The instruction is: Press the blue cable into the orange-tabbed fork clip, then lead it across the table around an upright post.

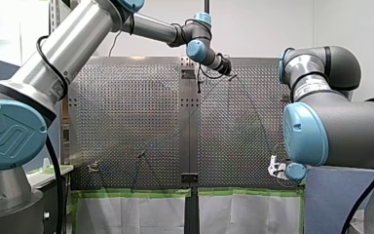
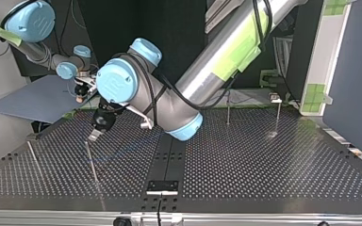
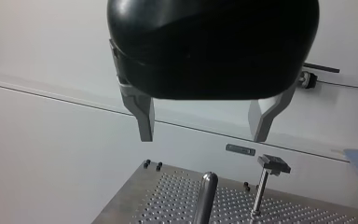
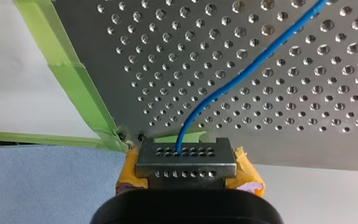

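The blue cable (image 4: 242,70) runs over the perforated table (image 4: 307,130) and ends between the fingers of my right gripper (image 4: 186,154). That gripper, with yellow pads, is shut on it at the table's green-taped corner. In the top view a faint stretch of the blue cable (image 2: 122,149) lies under my left gripper (image 2: 94,135). My left gripper (image 3: 205,135) hangs open above the table with nothing between its metal fingers (image 3: 144,121). Below it stand a round upright post (image 3: 207,196) and a T-headed post (image 3: 270,179). I cannot make out an orange-tabbed clip.
In the top view two thin upright posts (image 2: 228,110) (image 2: 278,113) stand at the back right and two slanted rods (image 2: 33,157) (image 2: 93,165) at the left. A small fixture (image 1: 93,167) sits near the front view's lower left. Green tape (image 1: 136,193) edges the table.
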Controlling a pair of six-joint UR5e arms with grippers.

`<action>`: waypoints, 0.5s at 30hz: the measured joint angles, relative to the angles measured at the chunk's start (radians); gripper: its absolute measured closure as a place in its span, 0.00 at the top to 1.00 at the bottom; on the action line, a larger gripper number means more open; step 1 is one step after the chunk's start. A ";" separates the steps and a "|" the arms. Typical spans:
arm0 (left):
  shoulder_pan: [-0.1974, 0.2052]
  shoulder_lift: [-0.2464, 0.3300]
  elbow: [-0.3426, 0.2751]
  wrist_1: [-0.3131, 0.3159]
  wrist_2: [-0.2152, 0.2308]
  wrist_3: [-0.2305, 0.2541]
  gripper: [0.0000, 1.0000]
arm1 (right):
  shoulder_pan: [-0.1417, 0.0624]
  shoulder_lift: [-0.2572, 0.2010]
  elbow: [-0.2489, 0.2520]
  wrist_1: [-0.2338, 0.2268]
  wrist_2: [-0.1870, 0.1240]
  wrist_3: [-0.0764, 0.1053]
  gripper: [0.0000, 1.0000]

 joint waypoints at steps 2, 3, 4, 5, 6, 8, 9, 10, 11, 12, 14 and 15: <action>-0.001 0.000 0.000 0.000 -0.009 0.001 0.99 | 0.000 0.000 0.000 0.000 0.000 -0.001 0.00; -0.001 0.000 0.000 0.000 -0.014 0.002 0.99 | 0.000 0.000 0.000 0.001 0.000 -0.001 0.00; -0.001 0.000 0.000 0.000 -0.023 0.003 0.99 | -0.001 0.000 0.000 0.001 0.000 -0.001 0.00; -0.002 0.000 0.000 0.000 -0.029 0.004 0.99 | -0.001 0.000 0.000 0.001 0.000 -0.001 0.00; -0.002 0.000 0.000 0.000 -0.037 0.005 0.99 | -0.001 0.000 0.000 0.001 0.000 -0.001 0.00; -0.003 0.000 0.000 0.000 -0.055 0.007 0.99 | -0.001 0.000 0.000 0.001 0.000 -0.002 0.00; -0.003 0.000 0.000 -0.001 -0.063 0.008 0.99 | -0.001 0.000 0.000 0.001 0.000 -0.002 0.00; -0.003 0.000 0.000 -0.001 -0.072 0.011 0.99 | -0.001 0.000 0.000 0.001 0.000 -0.002 0.00; -0.004 0.000 0.000 -0.001 -0.080 0.014 0.99 | -0.001 0.000 0.000 0.001 0.000 -0.002 0.00; -0.004 0.000 0.000 -0.002 -0.087 0.018 0.99 | -0.001 0.000 0.000 0.001 0.000 -0.002 0.00; -0.004 0.000 0.000 -0.006 -0.105 0.029 0.99 | 0.000 0.000 0.000 0.001 0.000 -0.002 0.00; -0.004 0.000 0.000 -0.008 -0.113 0.034 0.99 | 0.000 0.000 0.000 0.001 0.000 -0.002 0.00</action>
